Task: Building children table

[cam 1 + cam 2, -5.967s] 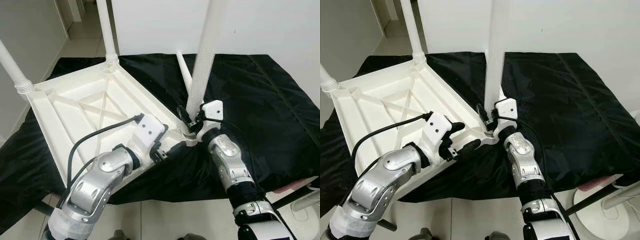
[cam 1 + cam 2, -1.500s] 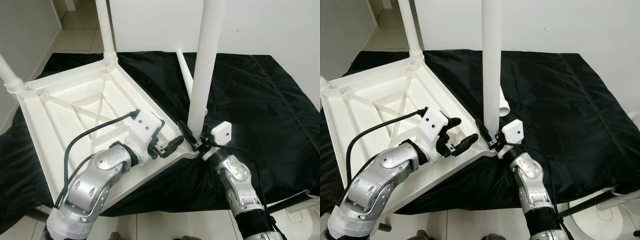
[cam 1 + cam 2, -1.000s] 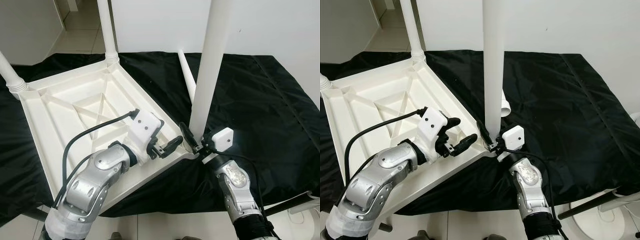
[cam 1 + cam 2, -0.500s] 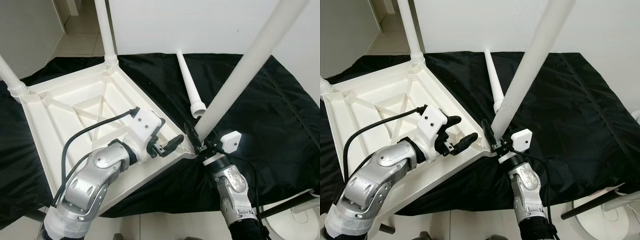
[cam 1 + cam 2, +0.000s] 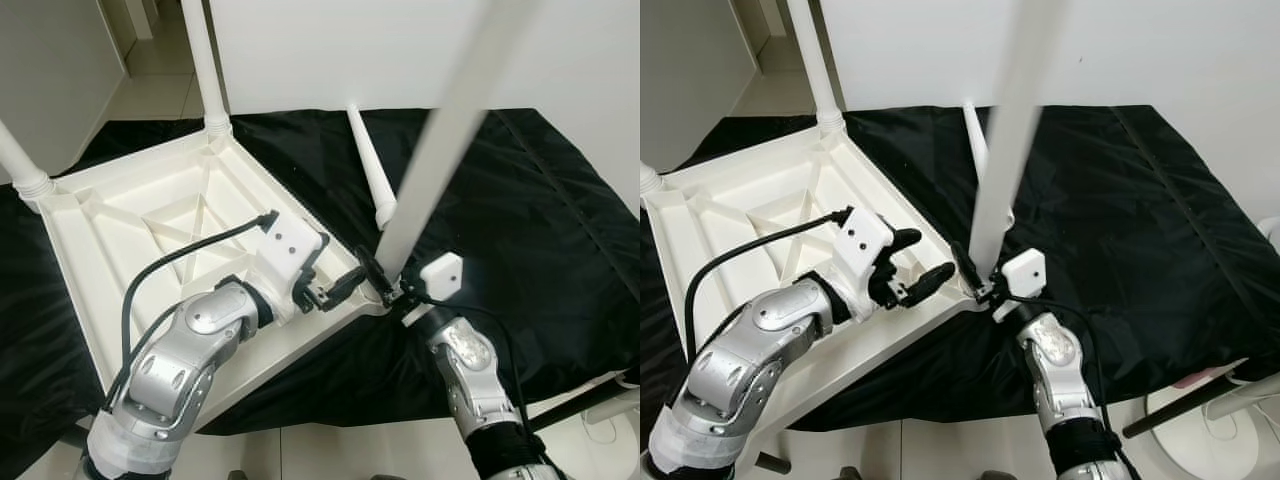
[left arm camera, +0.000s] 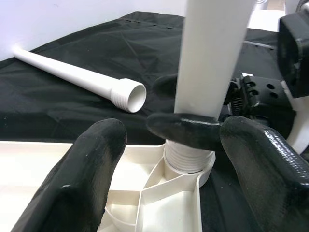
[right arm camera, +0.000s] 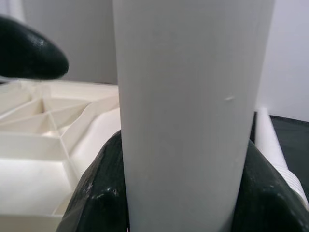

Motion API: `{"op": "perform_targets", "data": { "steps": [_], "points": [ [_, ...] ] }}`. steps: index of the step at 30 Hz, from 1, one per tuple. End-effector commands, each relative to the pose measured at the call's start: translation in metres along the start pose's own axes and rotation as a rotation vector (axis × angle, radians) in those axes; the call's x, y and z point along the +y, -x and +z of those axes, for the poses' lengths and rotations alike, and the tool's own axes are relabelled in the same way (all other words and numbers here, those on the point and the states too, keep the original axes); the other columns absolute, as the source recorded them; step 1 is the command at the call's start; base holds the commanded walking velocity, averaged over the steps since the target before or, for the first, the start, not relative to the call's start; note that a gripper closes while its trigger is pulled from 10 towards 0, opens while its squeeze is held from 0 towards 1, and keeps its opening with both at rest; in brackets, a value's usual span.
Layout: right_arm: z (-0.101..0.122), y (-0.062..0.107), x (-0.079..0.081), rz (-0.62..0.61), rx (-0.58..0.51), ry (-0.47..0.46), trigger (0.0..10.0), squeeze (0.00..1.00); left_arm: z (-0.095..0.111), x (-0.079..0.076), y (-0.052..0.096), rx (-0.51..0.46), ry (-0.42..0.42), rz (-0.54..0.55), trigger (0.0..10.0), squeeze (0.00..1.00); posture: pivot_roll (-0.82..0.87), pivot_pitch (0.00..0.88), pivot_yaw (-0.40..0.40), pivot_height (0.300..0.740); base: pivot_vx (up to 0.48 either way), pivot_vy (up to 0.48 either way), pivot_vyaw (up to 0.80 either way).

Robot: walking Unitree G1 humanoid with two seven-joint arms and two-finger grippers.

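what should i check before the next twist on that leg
1. Right claw shut on the leg near its base: ok.
2. Leg's threaded end in the corner socket: ok.
3. Leg standing straight: not ok, it leans.
4. Left claw open over the tabletop, not gripping it: not ok.
5. Thread fully seated: cannot tell.
6. Spare leg lying apart on the black cloth: ok.

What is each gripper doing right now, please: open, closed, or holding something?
Left gripper: open, at the upturned tabletop's corner socket, holding nothing.
Right gripper: shut on the white table leg near its base.
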State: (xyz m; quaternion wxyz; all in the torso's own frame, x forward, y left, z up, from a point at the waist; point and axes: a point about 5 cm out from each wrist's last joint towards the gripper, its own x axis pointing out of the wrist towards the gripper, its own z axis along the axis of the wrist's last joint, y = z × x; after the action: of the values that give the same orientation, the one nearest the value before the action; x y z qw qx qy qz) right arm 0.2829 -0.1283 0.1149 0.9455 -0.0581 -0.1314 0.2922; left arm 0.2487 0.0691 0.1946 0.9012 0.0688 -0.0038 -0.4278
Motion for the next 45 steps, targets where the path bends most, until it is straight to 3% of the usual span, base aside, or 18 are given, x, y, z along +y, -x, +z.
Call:
{"op": "perform_targets", "data": {
  "steps": [1,9,13,17,38,45],
  "points": [
    [-0.047,0.022,0.017,0.08,0.289,-0.081,10.0,0.0,0.001,0.002,0.0,0.007,-0.011,0.006,10.0,0.0,0.01,0.033,0.056,0.74,0.0,0.0,0.0],
    [-0.049,0.02,0.014,0.116,0.315,-0.079,10.0,0.0,0.002,0.002,0.0,0.003,-0.012,0.01,10.0,0.0,0.02,0.029,0.05,0.74,0.0,0.0,0.0],
    [-0.055,0.023,0.011,0.062,0.345,-0.19,10.0,0.0,0.003,0.002,0.0,-0.001,-0.018,0.012,10.0,0.0,0.02,0.028,0.049,0.74,0.0,0.0,0.0],
    [-0.058,0.023,0.009,0.033,0.362,-0.22,10.0,0.0,0.004,0.001,0.0,-0.005,-0.02,0.01,10.0,0.0,0.02,0.022,0.049,0.74,0.0,0.0,0.0],
    [-0.062,0.028,0.014,0.072,0.391,-0.198,10.0,0.0,0.006,0.001,-0.004,-0.018,-0.027,-0.002,10.0,0.0,0.01,0.018,0.044,0.74,0.0,0.0,0.0],
    [-0.056,0.032,0.013,0.043,0.311,-0.196,10.0,0.0,0.006,-0.001,-0.007,-0.024,-0.019,-0.009,10.0,0.0,0.0,0.018,0.041,0.74,0.0,0.0,0.0]
  ]
}}
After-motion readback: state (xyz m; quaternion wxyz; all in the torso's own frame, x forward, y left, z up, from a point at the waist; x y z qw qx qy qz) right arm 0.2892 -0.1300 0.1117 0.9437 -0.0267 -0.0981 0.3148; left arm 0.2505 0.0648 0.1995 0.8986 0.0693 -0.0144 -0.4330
